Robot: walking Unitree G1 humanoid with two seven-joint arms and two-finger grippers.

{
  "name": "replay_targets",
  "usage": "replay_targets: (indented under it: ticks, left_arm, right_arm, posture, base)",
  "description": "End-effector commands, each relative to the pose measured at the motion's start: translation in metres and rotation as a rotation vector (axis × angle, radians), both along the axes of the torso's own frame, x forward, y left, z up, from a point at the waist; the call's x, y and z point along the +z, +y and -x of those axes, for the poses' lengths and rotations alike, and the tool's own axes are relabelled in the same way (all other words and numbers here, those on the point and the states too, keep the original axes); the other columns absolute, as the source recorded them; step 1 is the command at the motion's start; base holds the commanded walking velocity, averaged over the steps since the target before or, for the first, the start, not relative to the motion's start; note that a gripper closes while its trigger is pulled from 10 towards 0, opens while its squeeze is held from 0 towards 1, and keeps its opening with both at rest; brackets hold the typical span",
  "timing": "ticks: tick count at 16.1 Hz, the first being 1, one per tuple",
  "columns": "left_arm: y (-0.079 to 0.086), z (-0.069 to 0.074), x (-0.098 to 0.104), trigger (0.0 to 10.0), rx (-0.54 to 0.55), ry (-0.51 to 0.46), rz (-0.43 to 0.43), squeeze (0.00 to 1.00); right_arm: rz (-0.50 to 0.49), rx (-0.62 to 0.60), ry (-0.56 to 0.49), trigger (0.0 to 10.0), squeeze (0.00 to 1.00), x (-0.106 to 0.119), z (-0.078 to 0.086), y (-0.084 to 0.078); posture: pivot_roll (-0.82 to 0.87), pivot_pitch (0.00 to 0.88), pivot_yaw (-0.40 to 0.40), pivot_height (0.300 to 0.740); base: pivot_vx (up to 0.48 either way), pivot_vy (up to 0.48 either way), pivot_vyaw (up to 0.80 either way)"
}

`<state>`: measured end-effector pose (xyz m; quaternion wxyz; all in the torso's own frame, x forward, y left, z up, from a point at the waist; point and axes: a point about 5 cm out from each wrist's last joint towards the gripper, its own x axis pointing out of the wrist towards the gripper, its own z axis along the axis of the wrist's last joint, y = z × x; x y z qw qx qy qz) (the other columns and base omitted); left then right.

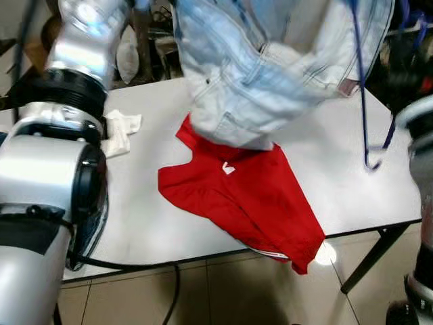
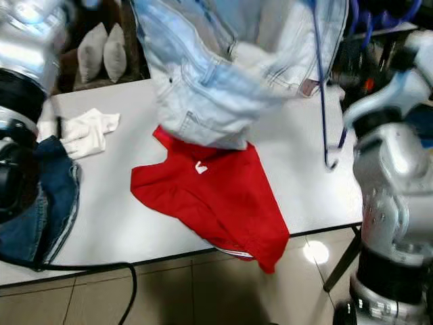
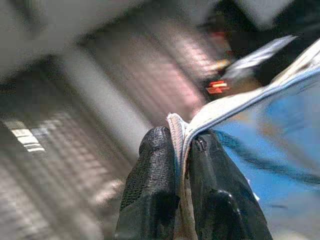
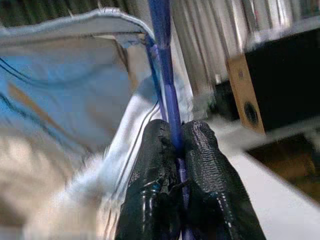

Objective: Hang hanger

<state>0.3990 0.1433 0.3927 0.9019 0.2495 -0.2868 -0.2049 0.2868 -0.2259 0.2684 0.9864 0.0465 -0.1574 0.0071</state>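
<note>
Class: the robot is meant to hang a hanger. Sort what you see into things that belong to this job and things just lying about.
In the job:
thin blue hanger, pinched by the right gripper
pale blue denim garment, pinched by the left gripper

Lying about on the white table:
red shirt
crumpled white cloth
dark blue jeans

No legible text, label, brand, number or sign anywhere.

White table (image 1: 338,142): red garment (image 1: 247,200) (overhanging front edge), white cloth (image 2: 88,132), dark jeans (image 2: 47,203).
</note>
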Motion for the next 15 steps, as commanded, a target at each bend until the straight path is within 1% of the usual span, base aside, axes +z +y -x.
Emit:
replay_targets:
  ticks: [1, 2, 3, 4, 5, 6, 7, 8, 9, 10, 11, 12, 13, 14, 15]
  left_arm:
    - [-0.019, -0.004, -0.039, 0.0, -0.158, 0.19, -0.034, 0.0]
    - [-0.032, -0.002, -0.054, 0.0, -0.232, 0.256, -0.025, 0.0]
    - [-0.039, -0.001, -0.063, 0.0, -0.278, 0.296, -0.017, 0.0]
    - [-0.054, 0.001, -0.085, 0.0, -0.328, 0.369, -0.033, 0.0]
    - [-0.059, 0.002, -0.094, 0.0, -0.345, 0.393, -0.052, 0.0]
    - [-0.067, 0.005, -0.102, 0.0, -0.377, 0.423, -0.047, 0.0]
    - [-0.08, 0.01, -0.109, 0.0, -0.426, 0.454, -0.024, 0.0]
    - [-0.086, 0.014, -0.113, 0.3, -0.456, 0.481, -0.008, 0.0]
    - [-0.091, 0.016, -0.12, 0.5, -0.476, 0.501, -0.022, 0.0]
    - [-0.093, 0.017, -0.127, 0.3, -0.479, 0.527, -0.026, 0.0]
    - [-0.093, 0.018, -0.13, 0.0, -0.482, 0.539, -0.026, 0.0]
    - [-0.094, 0.018, -0.131, 0.0, -0.501, 0.559, -0.012, 0.0]
    - [-0.095, 0.021, -0.128, 0.0, -0.549, 0.595, 0.022, 0.0]
    - [-0.096, 0.024, -0.123, 0.0, -0.592, 0.619, 0.048, 0.0]
    - [-0.099, 0.025, -0.113, 0.0, -0.654, 0.655, 0.11, 0.0]
  right_arm:
    - [-0.038, 0.006, 0.156, 10.0, 0.0, -0.037, -0.007, 0.004]
    - [-0.067, 0.008, 0.193, 10.0, 0.0, -0.048, -0.008, 0.005]
    - [-0.086, 0.011, 0.217, 10.0, 0.0, -0.054, -0.008, 0.006]
    - [-0.171, 0.03, 0.265, 10.0, 0.0, -0.068, -0.01, 0.007]
    - [-0.191, 0.04, 0.283, 10.0, 0.0, -0.073, -0.011, 0.007]
    - [-0.206, 0.07, 0.328, 10.0, 0.0, -0.08, -0.009, 0.009]
    - [-0.225, 0.124, 0.387, 10.0, 0.0, -0.089, -0.004, 0.013]
    - [-0.267, 0.145, 0.379, 10.0, 0.0, -0.09, -0.002, 0.015]
    - [-0.365, 0.153, 0.319, 10.0, 0.0, -0.083, -0.002, 0.016]
    - [-0.449, 0.164, 0.268, 10.0, 0.0, -0.078, -0.004, 0.016]
    - [-0.485, 0.167, 0.241, 10.0, 0.0, -0.076, -0.006, 0.016]
    - [-0.535, 0.169, 0.207, 10.0, 0.0, -0.075, -0.009, 0.014]
    - [-0.66, 0.181, 0.164, 10.0, 0.0, -0.078, -0.018, 0.012]
    - [-0.753, 0.194, 0.156, 10.0, 0.0, -0.085, -0.028, 0.014]
    - [-0.808, 0.204, 0.139, 10.0, 0.0, -0.086, -0.039, 0.018]
  posture:
    - [-0.14, 0.0, 0.135, 0.74]
    - [-0.14, 0.0, 0.14, 0.74]
    - [-0.14, 0.0, 0.14, 0.74]
    - [-0.14, 0.0, 0.152, 0.74]
    - [-0.15, 0.0, 0.154, 0.74]
    - [-0.15, 0.0, 0.157, 0.74]
    - [-0.16, 0.0, 0.165, 0.74]
    - [-0.16, 0.0, 0.171, 0.74]
    - [-0.17, 0.0, 0.177, 0.74]
    - [-0.18, 0.0, 0.184, 0.74]
    - [-0.18, 0.0, 0.189, 0.74]
    - [-0.19, 0.0, 0.193, 0.74]
    - [-0.19, 0.0, 0.195, 0.74]
    - [-0.19, 0.0, 0.197, 0.74]
    - [-0.19, 0.0, 0.208, 0.74]
  base:
    - [0.0, 0.0, 0.0]
    - [0.0, 0.0, 0.0]
    - [0.0, 0.0, 0.0]
    - [0.0, 0.0, 0.0]
    - [0.0, 0.0, 0.0]
    - [0.0, 0.0, 0.0]
    - [0.0, 0.0, 0.0]
    - [0.0, 0.0, 0.0]
    - [0.0, 0.0, 0.0]
    - [0.0, 0.0, 0.0]
    - [0.0, 0.0, 0.0]
    - [0.0, 0.0, 0.0]
    - [0.0, 0.0, 0.0]
    - [0.0, 0.0, 0.0]
    - [0.0, 0.0, 0.0]
